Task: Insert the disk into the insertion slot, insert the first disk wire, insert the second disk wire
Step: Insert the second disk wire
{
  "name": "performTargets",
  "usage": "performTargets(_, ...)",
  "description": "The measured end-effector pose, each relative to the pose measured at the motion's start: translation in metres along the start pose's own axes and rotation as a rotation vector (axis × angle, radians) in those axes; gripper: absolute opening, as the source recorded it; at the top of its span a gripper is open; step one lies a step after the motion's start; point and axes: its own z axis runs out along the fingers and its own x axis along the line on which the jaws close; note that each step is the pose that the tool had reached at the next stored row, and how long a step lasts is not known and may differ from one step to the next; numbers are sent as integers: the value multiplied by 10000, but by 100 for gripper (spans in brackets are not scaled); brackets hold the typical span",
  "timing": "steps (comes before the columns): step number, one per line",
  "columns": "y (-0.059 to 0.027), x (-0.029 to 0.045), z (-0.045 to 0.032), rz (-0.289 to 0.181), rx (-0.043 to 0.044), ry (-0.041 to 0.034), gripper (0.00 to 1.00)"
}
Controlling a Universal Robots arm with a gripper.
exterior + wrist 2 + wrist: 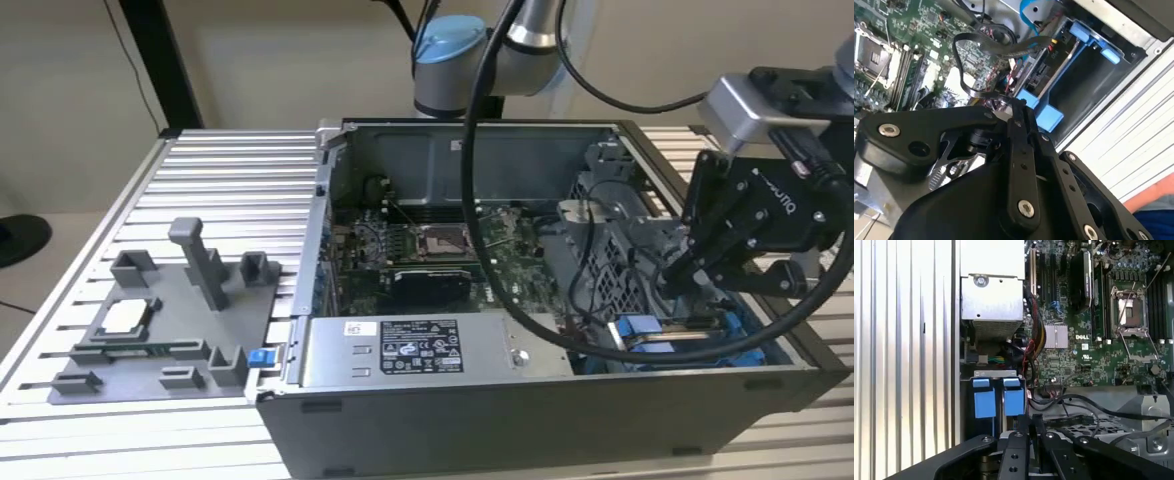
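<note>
An open grey metal computer case (534, 420) sat on a ribbed aluminium table (200, 190). The silver-grey disk in its blue carrier (674, 340) lay seated in the corner bay, so wiring seemed under way. The black gripper (1009, 107) hovered just above, fingers pinched on a thin black wire (961, 70). Bay walls and cables crowded close, so a move here called for fine alignment.

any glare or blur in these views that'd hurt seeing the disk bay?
Exterior view: even light, though the gripper and cables shade the blue carrier. First wrist view: strong glare on the ribbed table; the blue tabs stay readable. Second wrist view: the gripper body looms dark and soft; the bay beyond is bright.
</note>
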Motion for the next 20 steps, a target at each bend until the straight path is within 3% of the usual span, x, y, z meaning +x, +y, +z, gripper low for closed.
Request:
performTargets(2, 2, 43, 8, -20, 113, -11, 0)
performTargets(4, 4, 68, 14, -51, 289, -34, 0)
performTargets(9, 26, 107, 36, -148, 831, -98, 0)
performTargets(12, 58, 115, 64, -192, 1090, -106, 0)
performTargets(20, 109, 103, 152, -288, 1643, -122, 0)
